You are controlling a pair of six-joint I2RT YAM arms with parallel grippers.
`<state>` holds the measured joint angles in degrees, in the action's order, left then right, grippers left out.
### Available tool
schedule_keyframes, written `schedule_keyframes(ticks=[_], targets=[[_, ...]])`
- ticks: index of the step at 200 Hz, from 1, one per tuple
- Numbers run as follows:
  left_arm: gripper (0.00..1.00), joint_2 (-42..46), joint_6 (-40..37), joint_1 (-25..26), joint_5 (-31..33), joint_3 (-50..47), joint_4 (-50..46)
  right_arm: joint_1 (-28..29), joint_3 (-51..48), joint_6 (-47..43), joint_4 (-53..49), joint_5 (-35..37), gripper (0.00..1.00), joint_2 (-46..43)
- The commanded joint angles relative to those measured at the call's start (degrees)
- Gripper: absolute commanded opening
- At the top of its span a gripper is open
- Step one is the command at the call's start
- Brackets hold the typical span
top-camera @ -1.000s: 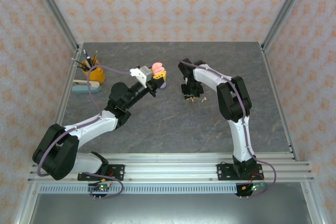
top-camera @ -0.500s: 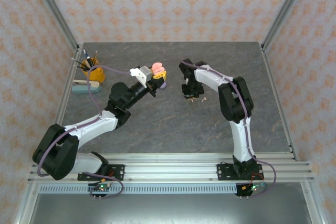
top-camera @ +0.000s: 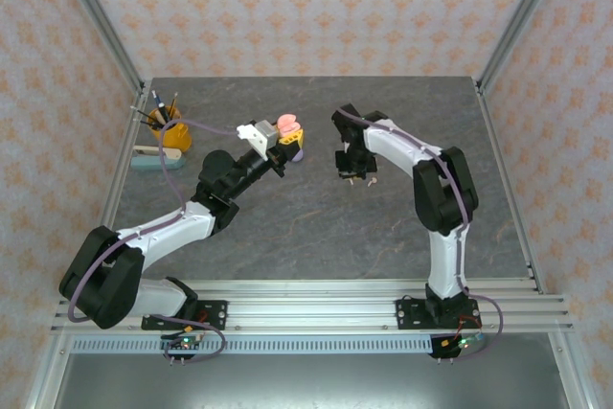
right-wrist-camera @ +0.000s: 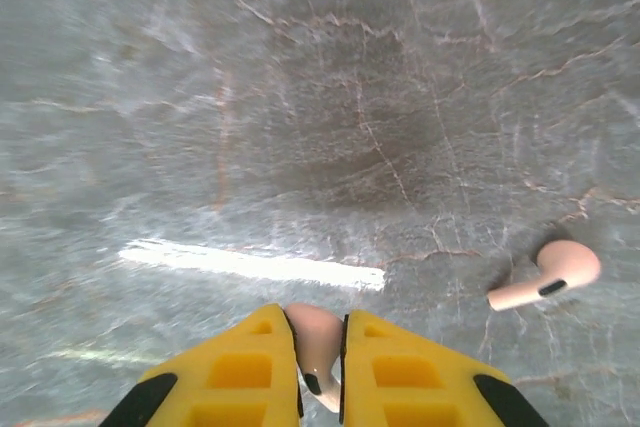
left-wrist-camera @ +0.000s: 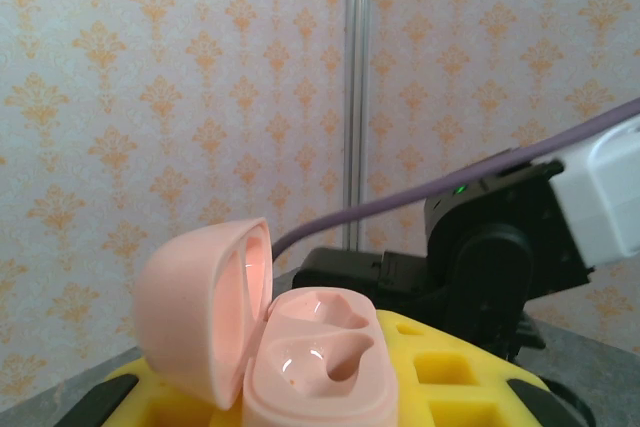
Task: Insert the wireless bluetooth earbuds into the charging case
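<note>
Right gripper (right-wrist-camera: 318, 332) is pinching one pink bud (right-wrist-camera: 318, 365) between my yellow pads, low over the table (right-wrist-camera: 300, 97). Its twin (right-wrist-camera: 548, 277) is lying to the right, apart. My left gripper (top-camera: 284, 146) is clamping the pink case (left-wrist-camera: 318, 367), which is gaping open with its lid tipped back.

Two salmon-pink stemmed plastic earbuds (right-wrist-camera: 314, 347) (right-wrist-camera: 548, 275). One salmon-pink rounded plastic charging case (left-wrist-camera: 312, 362), lid open. One lilac rounded plastic piece (top-camera: 299, 153). One yellow cup (top-camera: 170, 134) holding several dark pens (top-camera: 158, 107), their number unclear. One pale teal-and-white flat block (top-camera: 148, 157). Two white-and-black robot arms (top-camera: 172, 227) (top-camera: 442, 227).
</note>
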<state>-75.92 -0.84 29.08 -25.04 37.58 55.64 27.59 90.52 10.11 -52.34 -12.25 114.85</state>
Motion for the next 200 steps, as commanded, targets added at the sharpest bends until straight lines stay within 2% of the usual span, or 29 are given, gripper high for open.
schedule_keyframes(ticks=[1, 34, 66, 102, 200], targets=[[0.0, 0.2, 0.14, -0.43, -0.69, 2.4, 0.28, 0.19, -0.43, 2.15, 1.81, -0.04, 0.14, -6.6], [0.0, -0.13, 0.0, -0.42, -1.5, 3.32, 0.26, 0.18, 0.24, 2.94, 3.83, 0.02, 0.14, -13.62], [0.0, -0.6, 0.04, -0.41, -1.59, 3.98, -1.12, 0.18, 2.2, 3.16, 3.37, -0.02, 0.14, -15.17], [0.0, -0.5, 0.14, -0.43, -1.51, 4.33, -1.98, 0.2, -0.35, 3.35, 4.69, -1.4, 0.13, -14.13], [0.0, 0.0, 0.4, -0.42, -1.29, 3.99, -3.07, 0.18, -16.86, 6.4, 14.66, -9.31, 0.12, -8.01]])
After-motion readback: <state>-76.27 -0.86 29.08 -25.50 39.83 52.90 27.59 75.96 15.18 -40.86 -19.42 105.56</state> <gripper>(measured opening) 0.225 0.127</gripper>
